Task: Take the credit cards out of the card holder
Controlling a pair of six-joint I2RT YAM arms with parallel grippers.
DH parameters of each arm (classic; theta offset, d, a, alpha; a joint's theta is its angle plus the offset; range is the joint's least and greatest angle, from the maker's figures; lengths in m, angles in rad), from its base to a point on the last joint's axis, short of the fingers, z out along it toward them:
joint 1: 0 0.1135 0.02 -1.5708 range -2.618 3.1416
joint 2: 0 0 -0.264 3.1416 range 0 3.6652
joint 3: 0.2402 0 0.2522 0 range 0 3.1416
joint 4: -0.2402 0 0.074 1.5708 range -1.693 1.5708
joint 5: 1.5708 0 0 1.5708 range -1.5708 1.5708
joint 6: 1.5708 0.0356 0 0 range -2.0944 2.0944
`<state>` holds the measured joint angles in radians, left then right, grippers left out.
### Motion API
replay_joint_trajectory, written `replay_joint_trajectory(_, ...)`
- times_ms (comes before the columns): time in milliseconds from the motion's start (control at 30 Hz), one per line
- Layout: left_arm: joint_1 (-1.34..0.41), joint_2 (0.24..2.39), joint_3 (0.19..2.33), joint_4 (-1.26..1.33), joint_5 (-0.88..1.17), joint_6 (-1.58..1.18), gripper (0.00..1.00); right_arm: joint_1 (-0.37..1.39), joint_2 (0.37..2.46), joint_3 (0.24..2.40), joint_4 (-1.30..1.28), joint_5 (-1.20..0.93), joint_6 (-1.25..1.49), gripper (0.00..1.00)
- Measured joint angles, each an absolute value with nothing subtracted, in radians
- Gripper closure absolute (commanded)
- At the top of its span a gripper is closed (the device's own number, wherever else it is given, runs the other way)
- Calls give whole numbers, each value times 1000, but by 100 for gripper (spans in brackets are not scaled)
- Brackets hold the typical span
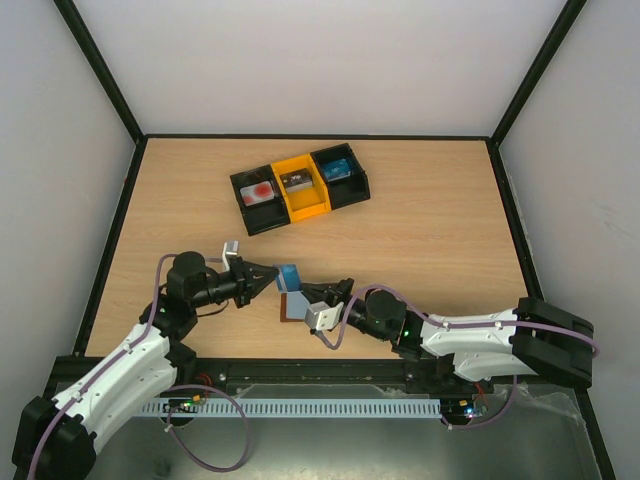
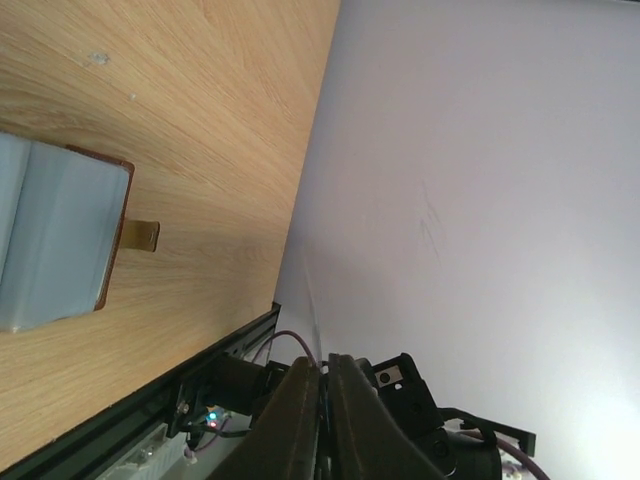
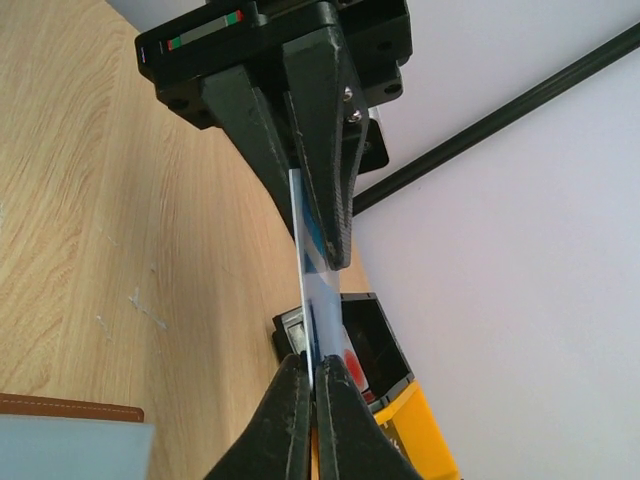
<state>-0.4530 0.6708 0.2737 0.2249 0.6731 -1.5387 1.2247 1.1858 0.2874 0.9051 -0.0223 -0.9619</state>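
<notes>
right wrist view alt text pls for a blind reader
A credit card, edge-on, is pinched by the right gripper from below and the left gripper from above, over a wooden table. The card holder peeks in bottom left.

Wooden table [image 1: 430, 250] is carrying a black-and-yellow 3-part tray [image 1: 306, 211], sitting slanted at far centre. The card holder [image 1: 290, 305] is lying open near centre, blue-grey inside up, well apart from tray.

Brown card holder [image 1: 291, 306] open, flat; bluish card [image 1: 289, 276] just beside.
</notes>
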Motion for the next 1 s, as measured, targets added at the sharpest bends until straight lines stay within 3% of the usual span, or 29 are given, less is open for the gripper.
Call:
replay_joint_trajectory(67, -453, 669, 273, 225, 672, -1539, 65, 1226, 1186, 287, 905, -22, -962, 98)
replay_joint_trajectory(400, -453, 613, 302, 125, 604, -1478, 1, 1231, 1178, 273, 918, -9, -876, 98)
replay_joint_trajectory(800, -452, 613, 511, -155, 388, -1098, 0, 1222, 1071, 276, 876, 62, -552, 98)
replay_joint_trajectory(1000, -450, 587, 575, -260, 263, -847, 0, 1128, 1123, 471, 653, 94, -314, 98)
